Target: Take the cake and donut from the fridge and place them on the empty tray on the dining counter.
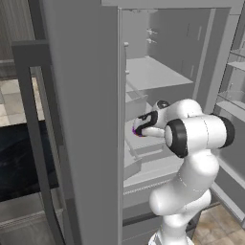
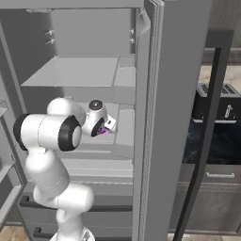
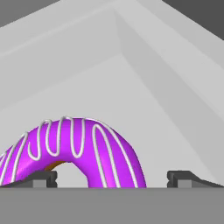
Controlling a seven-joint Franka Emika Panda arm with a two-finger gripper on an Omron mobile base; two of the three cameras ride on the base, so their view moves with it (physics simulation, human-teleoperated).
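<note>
Fridge [image 1: 86, 119] doors swung open, grey shelves bare above. Arm reaching into a middle shelf. Gripper [image 3: 111, 178] jaws spread wide, nothing held. Donut [image 3: 74, 148] lying flat on the shelf floor, hole facing up (ring, no long axis), between the fingertips [image 3: 41, 178], nearer one. Open floor beyond the donut up to the fridge's back corner.

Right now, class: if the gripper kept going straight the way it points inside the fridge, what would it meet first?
Most likely the donut: in the hand view it sits just ahead of the open gripper, with its right side between the fingertips. Beyond it is the fridge wall. Exact depth is unclear.
</note>
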